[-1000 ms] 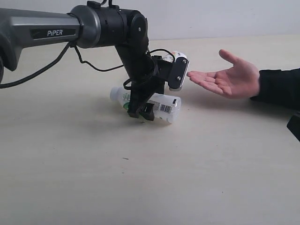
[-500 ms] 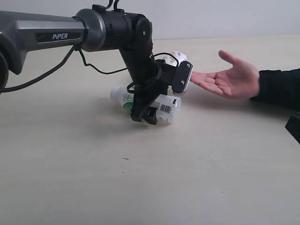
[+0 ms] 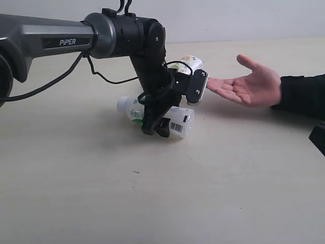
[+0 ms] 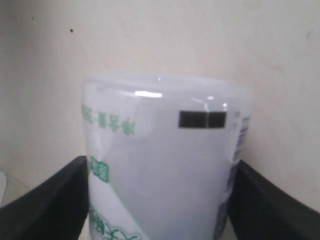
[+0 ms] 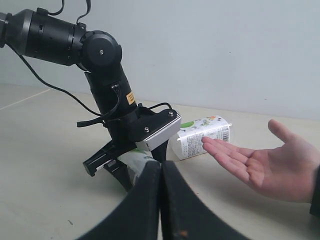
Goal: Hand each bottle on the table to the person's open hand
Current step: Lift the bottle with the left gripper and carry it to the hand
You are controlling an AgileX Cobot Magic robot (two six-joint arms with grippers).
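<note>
A white-and-green bottle (image 3: 180,121) lies on its side on the table (image 3: 152,203). My left gripper (image 3: 155,129) comes down over its middle. In the left wrist view the two black fingers (image 4: 45,200) are on both sides of this bottle (image 4: 160,150), not yet shut on it. A second white-and-green bottle (image 3: 190,63) lies behind the arm, close to the fingertips of the person's open hand (image 3: 249,86), which is held palm up at the right. My right gripper (image 5: 161,200) is shut and empty, above the table at the right, apart from the bottles.
The left arm's wrist camera block (image 3: 195,86) hangs between the lying bottle and the hand. The person's black sleeve (image 3: 302,96) lies along the table's right side. Bare tabletop spreads across the front and left.
The left gripper has settled lower over the lying bottle and its fingers are closing in on it. The bottle has shifted slightly. Hand and right gripper are unchanged.
</note>
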